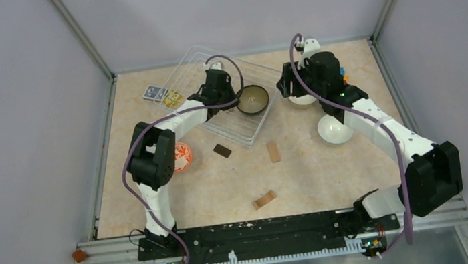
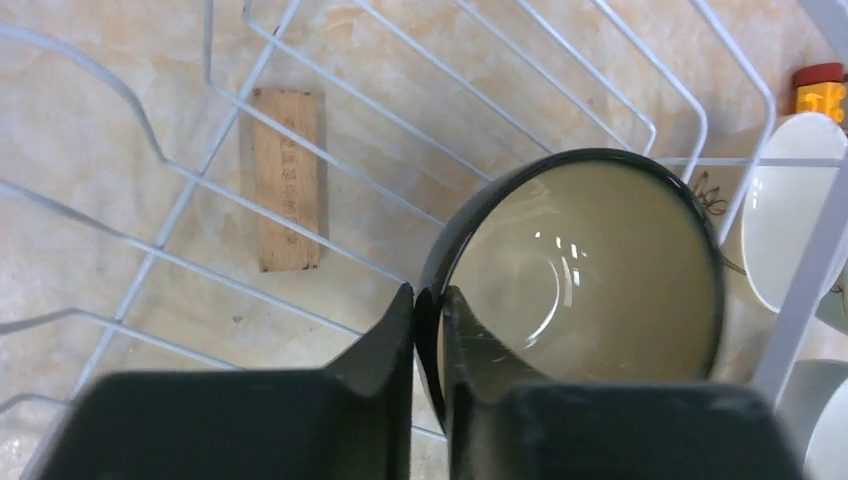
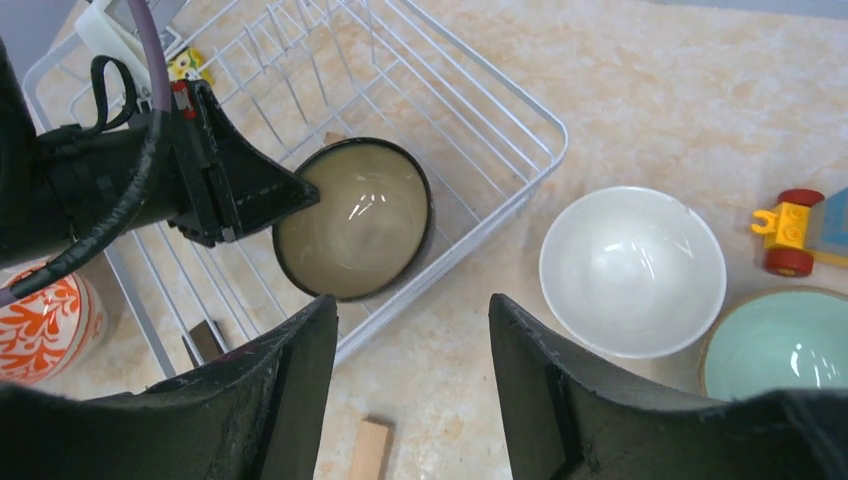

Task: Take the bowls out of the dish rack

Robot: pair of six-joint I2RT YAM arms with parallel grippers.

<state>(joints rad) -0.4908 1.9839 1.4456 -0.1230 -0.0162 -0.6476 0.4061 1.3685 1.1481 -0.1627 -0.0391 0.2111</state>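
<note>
The left gripper (image 2: 428, 305) is pinching the rim of the dark bowl (image 2: 590, 270), one finger inside the tan interior and one against the outer wall. The bowl is sitting tilted in the corner of the dish rack (image 1: 200, 69) nearest the right arm, close against the low wire side. The right gripper (image 3: 412, 310) is hovering just beyond that corner, its jaws standing wide and holding nothing. Outside the rack, a white bowl (image 3: 632, 270), a mint-green bowl (image 3: 785, 345) and an orange-patterned bowl (image 3: 40, 320) are already resting on the table (image 1: 317, 175). The danger from here is the thin hold: a glazed rim nipped at a single spot could let the bowl swing or slide free on the lift. Its far edge could also snag the rack's side wire and drag the basket along. The two arms are working close together, so a lift towards the right could bring the bowl against the open fingers. The bowl's underside is out of sight, so whether it is hooked on a wire cannot be told. From above, the right arm is covering what is probably another white bowl, and no beige-lined bowl but the held one is showing in any view.
</note>
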